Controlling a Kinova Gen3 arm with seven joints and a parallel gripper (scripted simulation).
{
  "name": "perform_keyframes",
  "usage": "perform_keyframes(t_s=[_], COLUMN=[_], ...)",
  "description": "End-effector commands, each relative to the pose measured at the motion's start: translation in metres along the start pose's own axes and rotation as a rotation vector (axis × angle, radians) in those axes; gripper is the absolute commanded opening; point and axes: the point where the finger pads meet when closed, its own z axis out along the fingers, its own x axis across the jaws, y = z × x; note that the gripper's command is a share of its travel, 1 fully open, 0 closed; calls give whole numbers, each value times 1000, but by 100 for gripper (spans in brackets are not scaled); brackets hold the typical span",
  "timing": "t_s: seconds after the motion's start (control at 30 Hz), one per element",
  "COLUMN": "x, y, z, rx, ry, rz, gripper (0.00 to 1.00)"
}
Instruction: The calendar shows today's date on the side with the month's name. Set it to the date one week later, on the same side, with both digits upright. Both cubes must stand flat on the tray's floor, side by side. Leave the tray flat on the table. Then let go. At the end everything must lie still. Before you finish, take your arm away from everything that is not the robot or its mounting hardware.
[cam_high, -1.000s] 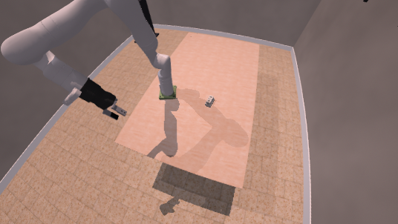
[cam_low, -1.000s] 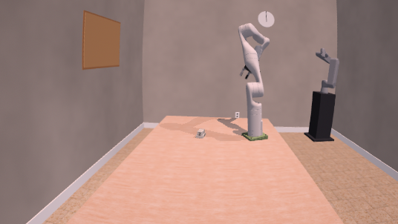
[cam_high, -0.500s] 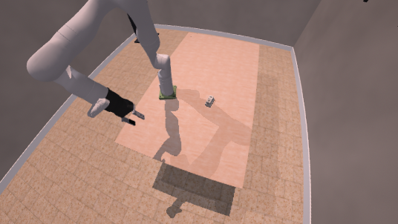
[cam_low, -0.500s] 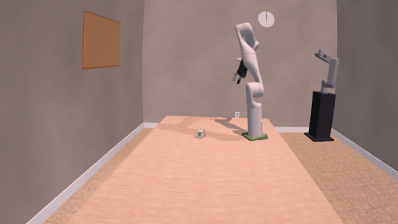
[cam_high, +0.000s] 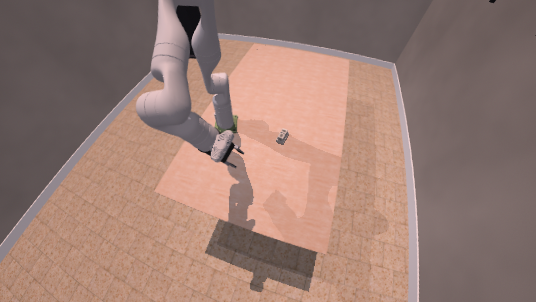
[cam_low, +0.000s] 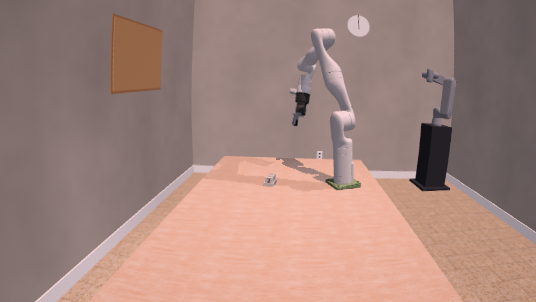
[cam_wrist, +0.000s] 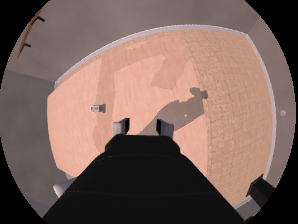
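I'm holding the gripper (cam_high: 239, 158) (cam_low: 295, 120) (cam_wrist: 143, 124) wide open, gripping nothing, high above the table (cam_high: 295, 90) (cam_low: 270, 240) (cam_wrist: 80, 135); the calendar (cam_high: 282, 136) (cam_low: 270, 180) (cam_wrist: 97, 108) is sitting well apart; I'm judging that misreading its tiny digits could mean turning the wrong cube, while descending off-centre could tip the tray.

Gripper (cam_high: 239, 159) (cam_low: 295, 122) (cam_wrist: 143, 124) now farther in over the table (cam_high: 300, 90) (cam_low: 270, 240) (cam_wrist: 72, 130), nearer the calendar (cam_high: 282, 136) (cam_low: 270, 180) (cam_wrist: 97, 108)
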Motion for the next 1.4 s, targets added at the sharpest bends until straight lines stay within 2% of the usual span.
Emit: perform_keyframes(t_s=[0.0, 0.1, 0.17, 0.27, 0.3, 0.33, 0.37, 0.4, 0.43, 0.53, 0.63, 0.73, 0.77, 0.93, 1.1, 1.37], x=[-39, -41, -69, -90, -104, -106, -121, -122, -138, -165, -167, -203, -205, -249, -268, -270], y=[-21, -22, -32, -38, -41, -41, -44, -44, -46, -46, -46, -44, -44, -35, -29, -29], z=[21, 24, 45, 61, 70, 72, 82, 83, 93, 110, 111, 132, 133, 156, 165, 166], rx=[-45, -50, -94, -125, -143, -146, -164, -166, -183, -211, -213, -241, -243, -265, -270, -271], ry=[6, 8, 27, 42, 52, 53, 64, 64, 75, 94, 95, 119, 120, 146, 156, 157], rz=[-167, -183, -345, -473, -556, -570, -660, -666, -760, -928, -941, -1166, -1180, -1462, -1583, -1597], gripper=[100, 100, 100, 100, 100, 100, 100, 100, 100, 100, 100, 100, 100, 100, 100, 100])
